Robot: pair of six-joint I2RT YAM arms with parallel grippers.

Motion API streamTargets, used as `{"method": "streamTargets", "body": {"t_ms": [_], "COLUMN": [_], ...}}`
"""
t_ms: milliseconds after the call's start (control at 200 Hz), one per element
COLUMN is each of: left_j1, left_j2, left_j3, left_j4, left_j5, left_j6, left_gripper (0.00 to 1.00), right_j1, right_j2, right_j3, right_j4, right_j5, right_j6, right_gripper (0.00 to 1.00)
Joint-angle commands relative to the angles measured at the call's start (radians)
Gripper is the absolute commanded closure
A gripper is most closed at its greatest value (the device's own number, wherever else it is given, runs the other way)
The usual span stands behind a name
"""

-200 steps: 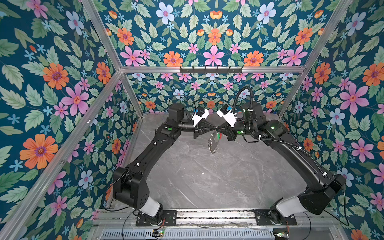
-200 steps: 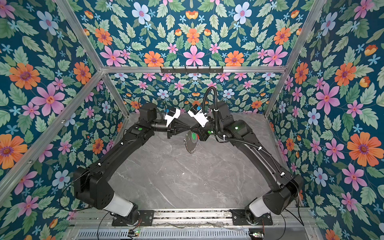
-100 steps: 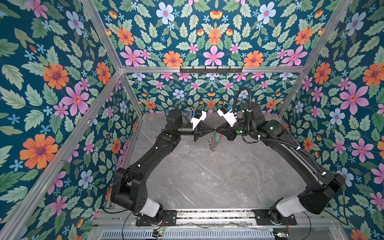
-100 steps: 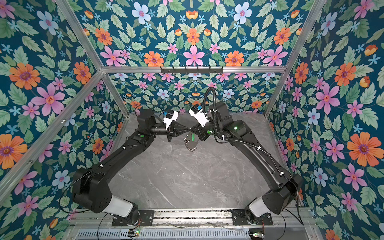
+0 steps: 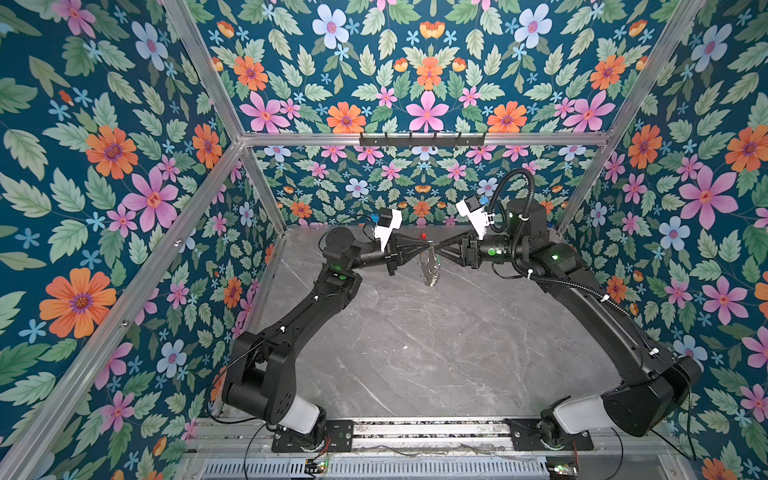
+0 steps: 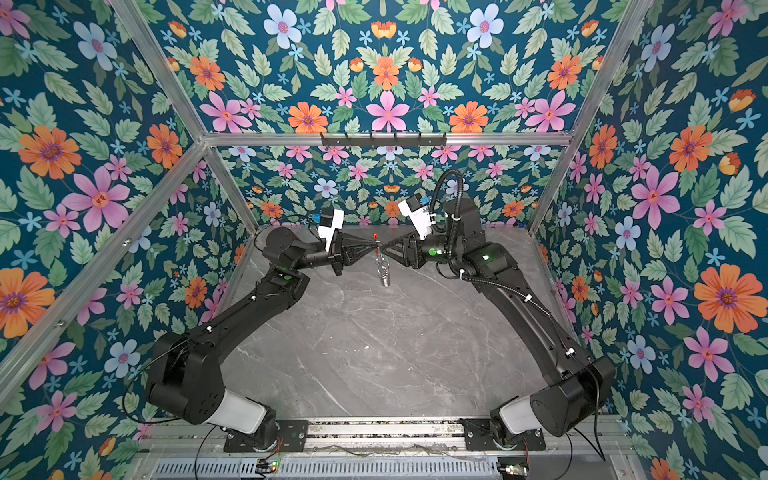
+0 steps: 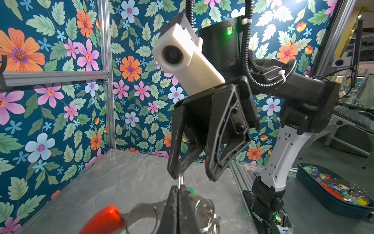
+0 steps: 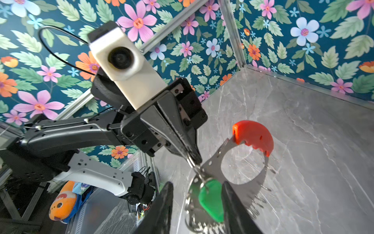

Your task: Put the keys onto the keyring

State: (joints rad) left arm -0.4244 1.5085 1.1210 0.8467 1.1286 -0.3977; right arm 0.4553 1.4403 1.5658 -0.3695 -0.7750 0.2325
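Keys seem hung on the keyring, which the left pincer clamps, and dangle between the right pincer's parted jaws; the right pincer is still closing to grip.

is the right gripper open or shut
Open: the right gripper shows its fingers apart, the green key between them.

both arms reach inward from their bases, elbows bent, wrists level and tip to tip in mid-air. the left gripper has its fingers pressed flat together on the keyring. the right gripper faces it, fingers parted.
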Motion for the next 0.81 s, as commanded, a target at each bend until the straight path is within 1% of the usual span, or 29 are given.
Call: {"method": "streamTargets", "body": {"t_ms": [0, 155, 255, 315, 410, 560, 801], "left_j1": [0.001, 0.001, 0.000, 0.001, 0.003, 0.004, 0.004], "left_j2": [-0.006, -0.010, -0.007, -0.007, -0.008, -0.009, -0.005], "left_j3": [0.008, 0.007, 0.009, 0.008, 0.010, 0.007, -0.009], "left_j4": [0.076, 0.089, 0.103, 0.107, 0.113, 0.150, 0.285], "left_j5": [-0.002, -0.007, -0.010, -0.009, -0.011, -0.016, -0.046], "left_j6": [-0.038, -0.052, -0.062, -0.068, -0.072, -0.098, -0.172], "left_gripper": [1.00, 1.00, 1.00, 1.00, 1.00, 1.00, 1.00], "right_j1": [0.000, -0.001, -0.001, -0.001, -0.001, -0.002, -0.003], "right_j2": [0.005, 0.008, 0.006, 0.003, -0.001, -0.003, 0.007], "right_j3": [0.003, 0.008, 0.006, 0.006, 0.001, -0.010, -0.023], "right_j4": [0.068, 0.078, 0.080, 0.080, 0.076, 0.074, 0.080], "right_j5": [-0.062, -0.069, -0.071, -0.069, -0.063, -0.052, -0.057], "right_j6": [0.031, 0.036, 0.036, 0.034, 0.028, 0.024, 0.038], "right_gripper": [0.66, 0.85, 0.94, 0.97, 1.00, 1.00, 1.00]}}
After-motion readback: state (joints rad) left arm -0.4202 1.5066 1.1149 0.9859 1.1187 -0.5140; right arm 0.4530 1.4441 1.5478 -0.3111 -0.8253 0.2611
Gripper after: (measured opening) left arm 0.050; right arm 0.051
